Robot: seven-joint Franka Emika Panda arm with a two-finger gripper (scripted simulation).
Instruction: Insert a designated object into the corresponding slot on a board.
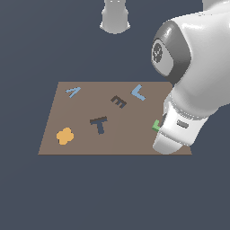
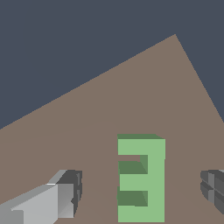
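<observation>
Brown board (image 1: 81, 121) — dark, slate-grey surroundings.

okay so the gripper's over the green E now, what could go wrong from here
The green E block lies between the open fingers, roughly centred. The E-shaped slot sits angled on the board, so the block probably needs turning. The T shape lies nearby.

green E block (image 2: 142, 179) flat between spread tool (image 2: 142, 197) fingers, bare board (image 2: 109, 113) all around it
</observation>
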